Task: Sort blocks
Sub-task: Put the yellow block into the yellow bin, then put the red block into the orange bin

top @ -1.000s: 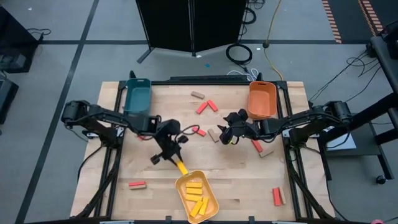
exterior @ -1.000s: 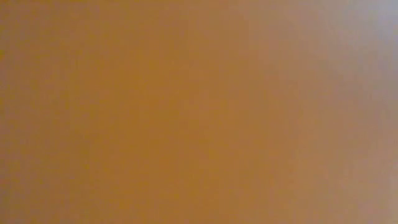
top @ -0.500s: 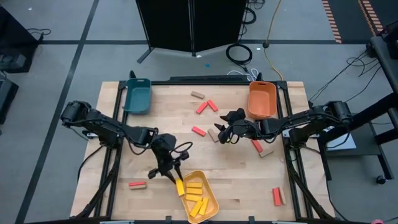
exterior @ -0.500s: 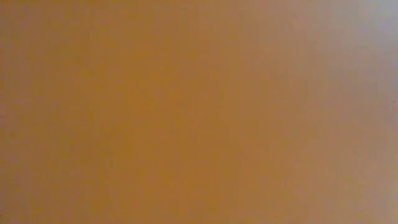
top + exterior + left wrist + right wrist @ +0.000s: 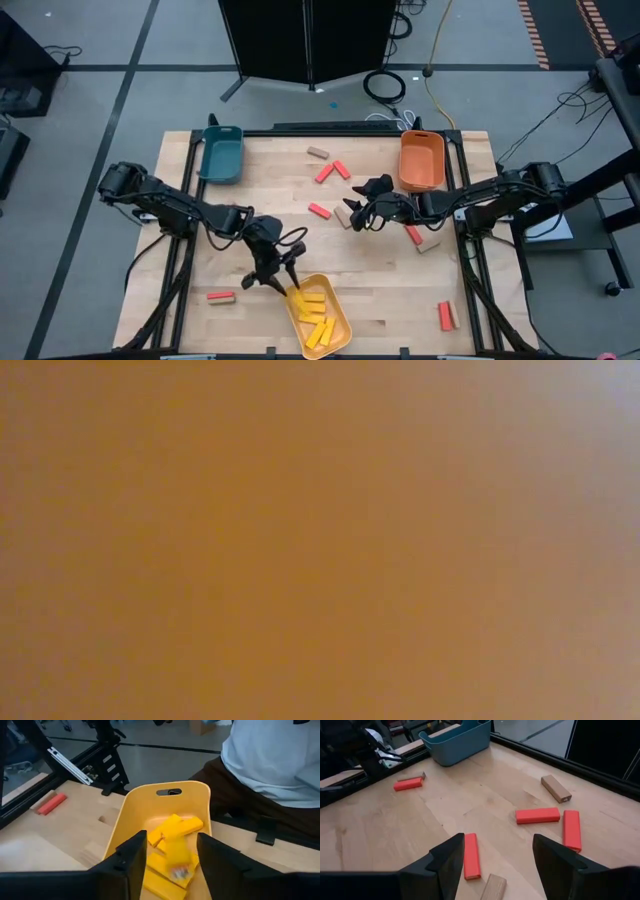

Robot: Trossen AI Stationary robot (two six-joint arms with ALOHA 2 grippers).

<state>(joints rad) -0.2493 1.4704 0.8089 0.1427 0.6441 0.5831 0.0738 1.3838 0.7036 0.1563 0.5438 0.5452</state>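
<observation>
The left gripper point(image 5: 283, 283) has moved slightly, from beside the yellow tray point(image 5: 338, 331) to over its edge, and its fingers, which a second ago pinched a yellow block point(image 5: 176, 854), now stand apart with that block blurred between them above the other yellow blocks point(image 5: 314, 316) in the tray. The right gripper point(image 5: 358, 214) has not shifted, jaws apart over a red block point(image 5: 471, 862) near mid-table.
</observation>
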